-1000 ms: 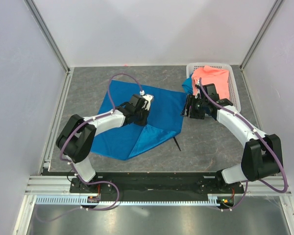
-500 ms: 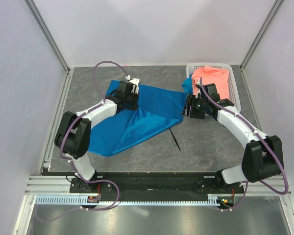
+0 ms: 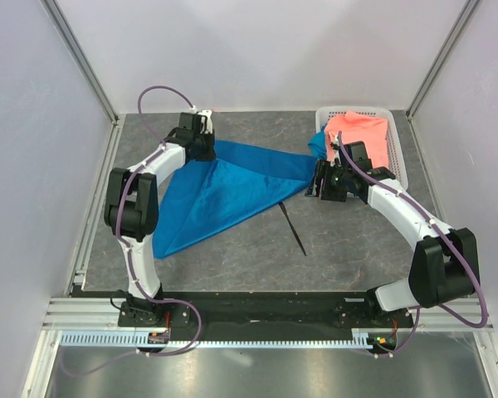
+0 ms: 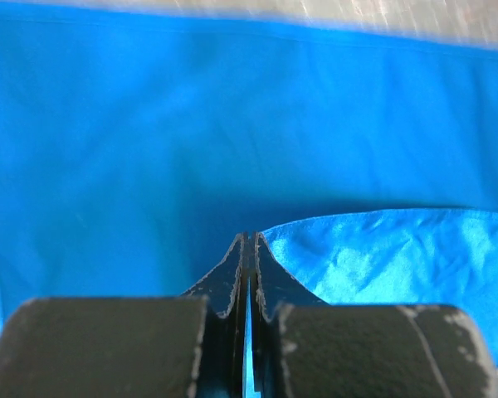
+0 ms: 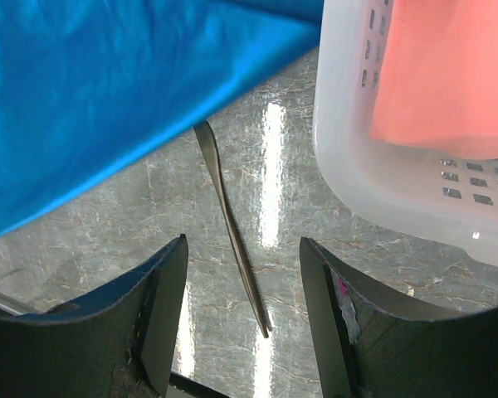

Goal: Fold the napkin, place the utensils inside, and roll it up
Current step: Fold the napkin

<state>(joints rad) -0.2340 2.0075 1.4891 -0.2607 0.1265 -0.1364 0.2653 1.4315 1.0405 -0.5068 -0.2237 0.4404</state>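
Observation:
The bright blue napkin (image 3: 224,186) lies as a rough triangle on the grey table, its right tip near my right gripper. My left gripper (image 3: 204,148) is at the napkin's far-left corner, shut on the cloth. In the left wrist view its jaws (image 4: 247,240) are pressed together with a sliver of blue between them, over the napkin (image 4: 149,124). The slim black utensil (image 3: 292,228) lies on the table with its far end still under the napkin's right edge. My right gripper (image 3: 322,186) hovers open and empty; the utensil (image 5: 232,240) lies on the table below its fingers (image 5: 242,242), partly under the napkin (image 5: 108,99).
A white perforated basket (image 3: 398,166) stands at the back right holding a salmon-pink cloth (image 3: 361,137), with a blue scrap (image 3: 317,148) at its left side. The basket wall (image 5: 349,124) is close to my right gripper. Enclosure walls ring the table.
My left gripper has carried the napkin's corner from the middle up to the far left, pulling the cloth into a triangle and uncovering more of the utensil. The right arm has stayed put.

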